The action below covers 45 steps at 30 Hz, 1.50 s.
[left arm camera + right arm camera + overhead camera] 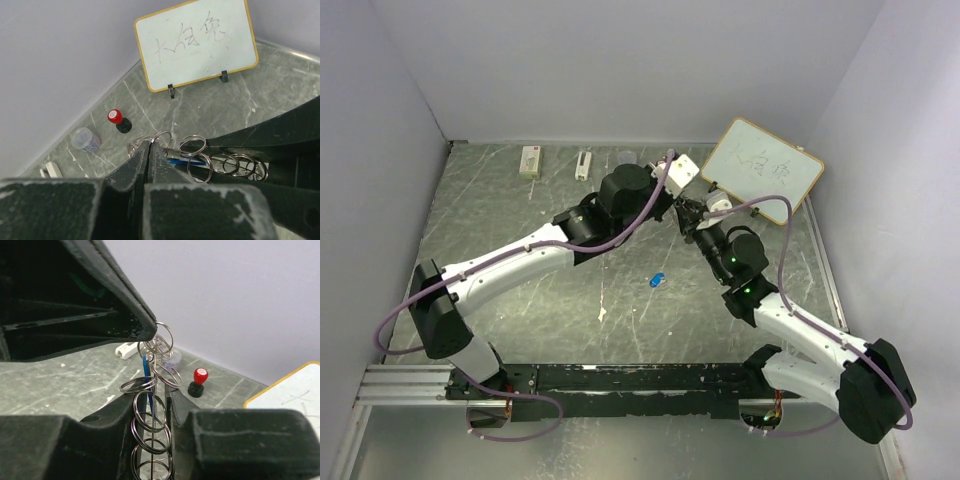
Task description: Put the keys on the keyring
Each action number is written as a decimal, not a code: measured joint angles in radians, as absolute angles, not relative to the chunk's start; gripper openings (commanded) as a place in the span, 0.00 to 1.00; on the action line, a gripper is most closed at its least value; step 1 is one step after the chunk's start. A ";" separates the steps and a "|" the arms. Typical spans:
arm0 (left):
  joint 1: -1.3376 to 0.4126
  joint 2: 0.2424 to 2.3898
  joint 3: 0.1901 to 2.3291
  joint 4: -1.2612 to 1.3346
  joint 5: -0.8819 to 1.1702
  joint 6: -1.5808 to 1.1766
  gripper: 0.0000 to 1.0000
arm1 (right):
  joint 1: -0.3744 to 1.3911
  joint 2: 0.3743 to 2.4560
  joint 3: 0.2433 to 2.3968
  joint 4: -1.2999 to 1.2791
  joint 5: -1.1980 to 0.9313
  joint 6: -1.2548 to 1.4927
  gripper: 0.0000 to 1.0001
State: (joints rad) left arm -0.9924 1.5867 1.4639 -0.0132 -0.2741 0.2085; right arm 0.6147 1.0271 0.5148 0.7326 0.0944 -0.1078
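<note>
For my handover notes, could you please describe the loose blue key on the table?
On the grey table, look in the gap between the left arm and the right arm, nearer their bases than where they meet. The loose blue key lies there alone, the only bright blue speck on the tabletop.

Your keyring (pixel 150 432) is a chain of thin grey metal rings, hanging off the table (pixel 570 300) between the two pincers. One end loop is pinched at the tip of the left pincer (pixel 150 147). The rest runs down the narrow slot between the fingers of the right pincer (pixel 150 400). One key (pixel 146 372), slim and blue, stands upright among the rings just beyond the right pincer's tips. The second key (pixel 657 280), also blue, lies flat on the table, well apart from both pincers on the arm-base side.
</note>
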 measured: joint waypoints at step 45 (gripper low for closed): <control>-1.039 1.613 1.494 -0.165 -0.257 0.572 0.07 | 0.641 0.943 0.437 0.651 0.254 -0.345 0.00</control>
